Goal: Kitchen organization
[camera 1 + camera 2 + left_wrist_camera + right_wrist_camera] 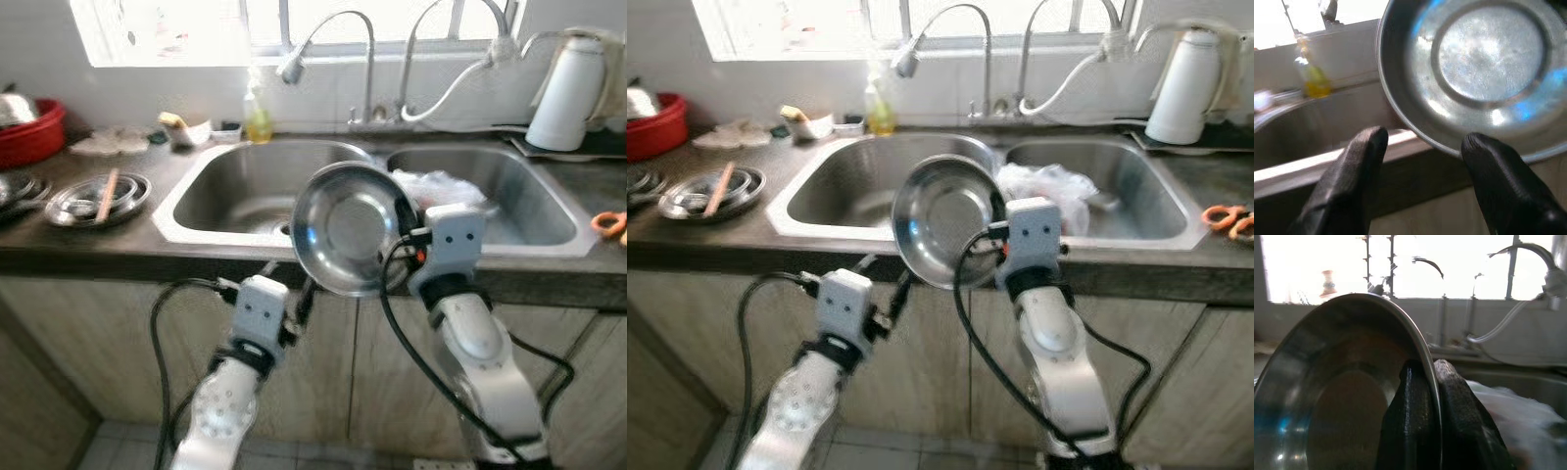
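Right gripper (1425,396) clamped on rim of steel bowl (348,227), one finger inside the rim, the other outside. Bowl held tilted on edge, hollow facing the robot, in front of the counter edge (118,257) and level with the divider between the two sink basins. Interior of bowl shiny, reflecting light.

Left gripper (1420,161) below and to the left of the bowl, fingers spread apart, gripping nothing; fingertips (1369,142) just beneath the bowl's lower rim, contact impossible to confirm.

Double steel sink (186,201) set into dark counter. Left basin (245,191) bare metal. Right basin (529,201) containing crumpled white plastic bag (441,186) behind the bowl. Two curved faucets (343,49) behind the sink, with a white hose (456,88) running from the right one. Yellow soap bottle (258,117) at back edge of left basin.

On counter to the left: stack of steel plates (98,199) with a wooden stick (106,194) lying across, red basin (34,132) at far left. On counter to the right: white kettle (570,90) upright, orange-handled scissors (611,223) near the right edge.
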Motion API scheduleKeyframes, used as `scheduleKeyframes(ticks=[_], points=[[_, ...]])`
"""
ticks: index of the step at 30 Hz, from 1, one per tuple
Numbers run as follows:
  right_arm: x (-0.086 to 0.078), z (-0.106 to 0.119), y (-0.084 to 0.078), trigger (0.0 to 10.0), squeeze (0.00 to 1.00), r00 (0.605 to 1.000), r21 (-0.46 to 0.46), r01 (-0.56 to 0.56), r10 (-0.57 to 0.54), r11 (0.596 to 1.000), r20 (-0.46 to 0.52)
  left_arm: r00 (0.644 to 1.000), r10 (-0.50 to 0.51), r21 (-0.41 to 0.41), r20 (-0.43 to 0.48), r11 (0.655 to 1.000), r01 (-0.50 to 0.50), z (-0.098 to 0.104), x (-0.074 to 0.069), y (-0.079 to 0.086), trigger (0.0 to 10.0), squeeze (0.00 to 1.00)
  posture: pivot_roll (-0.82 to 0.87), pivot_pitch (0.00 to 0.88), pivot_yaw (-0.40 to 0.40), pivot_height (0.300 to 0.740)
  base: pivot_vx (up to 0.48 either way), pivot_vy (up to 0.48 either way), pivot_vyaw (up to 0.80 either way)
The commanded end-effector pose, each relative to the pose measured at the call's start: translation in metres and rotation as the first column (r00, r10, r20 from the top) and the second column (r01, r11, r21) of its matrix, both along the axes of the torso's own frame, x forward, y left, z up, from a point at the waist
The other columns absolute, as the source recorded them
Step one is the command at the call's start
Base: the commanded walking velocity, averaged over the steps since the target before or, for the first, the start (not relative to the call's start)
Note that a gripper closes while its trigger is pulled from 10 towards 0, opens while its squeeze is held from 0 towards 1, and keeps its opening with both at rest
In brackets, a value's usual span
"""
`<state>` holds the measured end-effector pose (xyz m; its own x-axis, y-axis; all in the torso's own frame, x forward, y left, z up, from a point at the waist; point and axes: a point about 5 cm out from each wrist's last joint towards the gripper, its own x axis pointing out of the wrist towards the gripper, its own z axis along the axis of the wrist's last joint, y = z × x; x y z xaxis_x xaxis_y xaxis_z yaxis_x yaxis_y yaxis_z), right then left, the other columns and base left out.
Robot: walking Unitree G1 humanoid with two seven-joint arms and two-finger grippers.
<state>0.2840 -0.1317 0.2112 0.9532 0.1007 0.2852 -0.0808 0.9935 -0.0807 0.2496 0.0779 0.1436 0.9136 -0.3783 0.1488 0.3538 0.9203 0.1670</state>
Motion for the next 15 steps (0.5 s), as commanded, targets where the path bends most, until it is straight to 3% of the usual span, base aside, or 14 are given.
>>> scheduleKeyframes(ticks=[1, 6, 15], points=[[-0.0001, 0.0081, 0.0069, 10.0, 0.00, 0.999, 0.002, -0.027, 0.027, 1.000, 0.038, 1.000, 0.018, 0.008, 0.022, 1.000, -0.018, 0.0046, 0.0013, 0.0060, 10.0, 0.00, -0.03, 0.000, 0.002, 0.740, 0.428, 0.000, 0.00], [-0.0005, 0.0081, 0.0081, 10.0, 0.00, 0.999, -0.005, -0.036, 0.036, 0.999, 0.041, 1.000, 0.018, 0.007, 0.021, 1.000, -0.018, 0.0044, 0.0013, 0.0060, 10.0, 0.00, -0.03, 0.000, 0.002, 0.740, 0.430, 0.000, 0.74], [0.0018, 0.0074, 0.0054, 10.0, 0.00, 0.999, 0.012, -0.027, 0.027, 1.000, 0.029, 1.000, 0.017, 0.009, 0.020, 1.000, -0.017, 0.0035, 0.0011, 0.0055, 10.0, 0.00, -0.03, 0.000, 0.000, 0.740, 0.427, 0.000, 0.00]])
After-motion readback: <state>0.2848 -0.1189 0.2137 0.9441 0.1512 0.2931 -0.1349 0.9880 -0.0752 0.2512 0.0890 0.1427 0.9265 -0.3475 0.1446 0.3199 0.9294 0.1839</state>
